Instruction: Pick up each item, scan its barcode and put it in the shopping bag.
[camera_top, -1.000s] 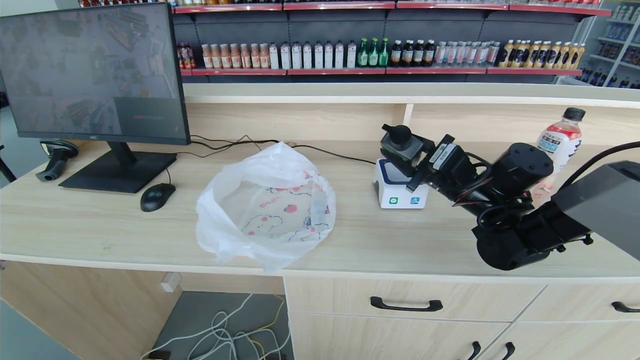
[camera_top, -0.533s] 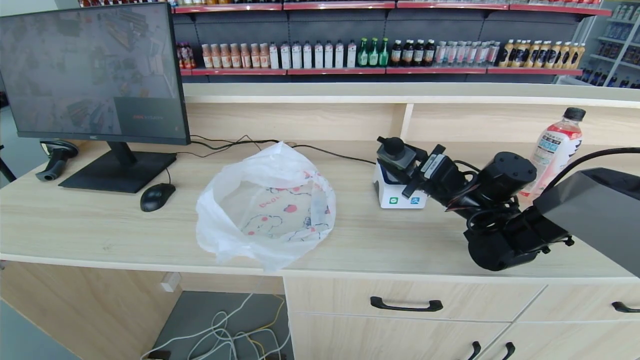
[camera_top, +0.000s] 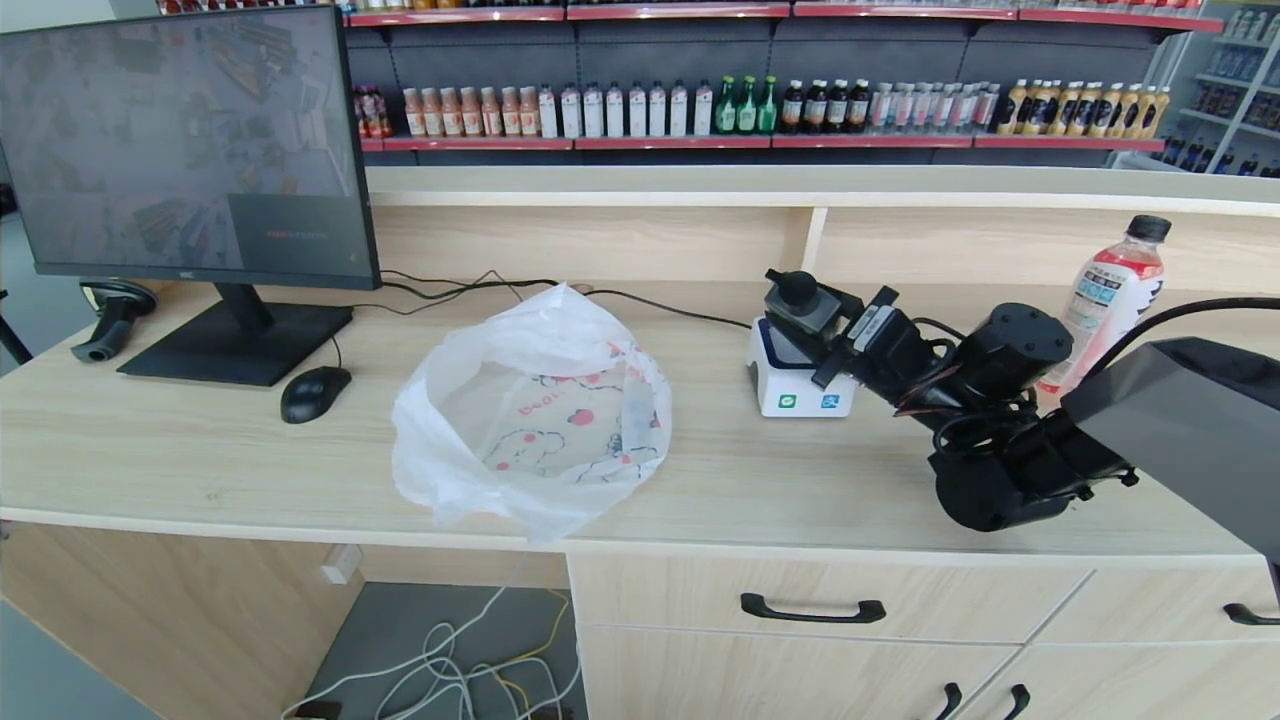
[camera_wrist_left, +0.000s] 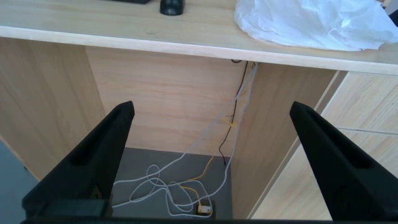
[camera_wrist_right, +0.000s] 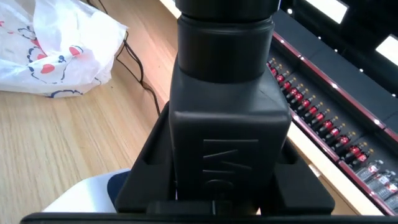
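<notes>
My right gripper (camera_top: 822, 328) is shut on a dark grey boxy item with a round black cap (camera_top: 800, 300), holding it tilted just above the white barcode scanner (camera_top: 800, 388). The right wrist view shows the same item (camera_wrist_right: 227, 124) up close, with the scanner (camera_wrist_right: 93, 200) under it. The white shopping bag (camera_top: 535, 415) lies open at the counter's middle front, left of the scanner. A pink drink bottle (camera_top: 1108, 290) stands at the back right. My left gripper (camera_wrist_left: 211, 155) hangs open below the counter edge, nothing between its fingers.
A monitor (camera_top: 185, 140), a mouse (camera_top: 314, 392) and a handheld scanner (camera_top: 110, 318) occupy the counter's left. Cables (camera_top: 470, 285) run behind the bag. A raised shelf (camera_top: 800, 190) backs the counter. Drawers (camera_top: 812, 607) sit below the front edge.
The right arm has dropped a little and drawn in, bringing the dark item lower and closer over the scanner. The bag and bottle have not moved.
</notes>
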